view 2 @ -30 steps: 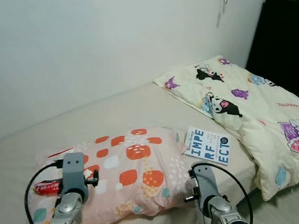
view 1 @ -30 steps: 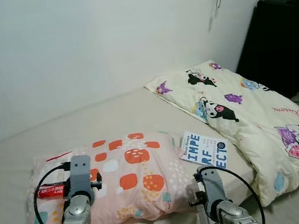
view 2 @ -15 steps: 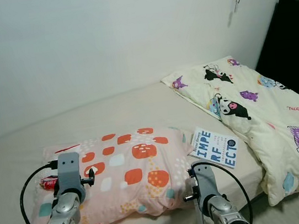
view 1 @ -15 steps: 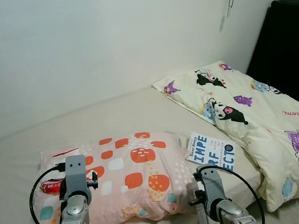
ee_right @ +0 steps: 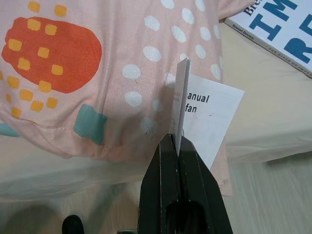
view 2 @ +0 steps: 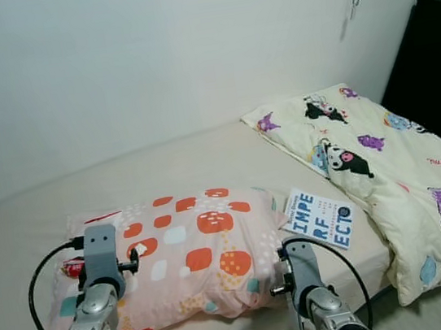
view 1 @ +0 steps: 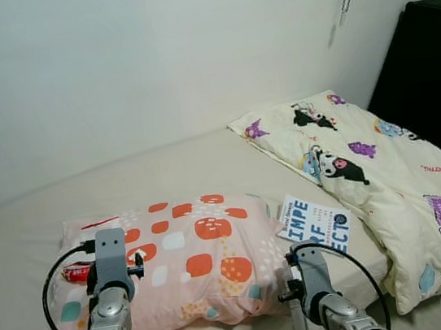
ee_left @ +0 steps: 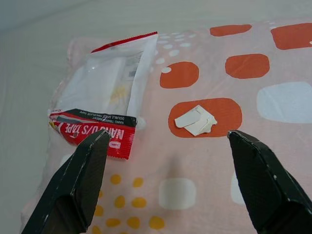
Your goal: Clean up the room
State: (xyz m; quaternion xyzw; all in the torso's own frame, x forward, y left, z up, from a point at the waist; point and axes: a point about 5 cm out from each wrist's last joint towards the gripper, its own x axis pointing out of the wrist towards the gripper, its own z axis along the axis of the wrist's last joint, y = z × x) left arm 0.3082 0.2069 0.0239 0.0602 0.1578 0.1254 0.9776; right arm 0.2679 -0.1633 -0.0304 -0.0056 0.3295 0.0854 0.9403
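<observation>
A pink spotted pillow (view 1: 184,256) lies on the bed (view 1: 157,178) and serves as the landmark. On the pillow's left end rests a red-edged tape packet (ee_left: 105,105), with a small white scrap (ee_left: 196,120) beside it on an orange patch. The left hand (ee_left: 165,183) hovers above this end, fingers spread wide. The right hand (ee_right: 178,146), off the pillow's right front corner, is pinched tight on a folded manual leaflet (ee_right: 204,114). A blue-lettered book (view 1: 315,224) lies just right of the pillow, against a cartoon-print duvet (view 1: 378,172).
</observation>
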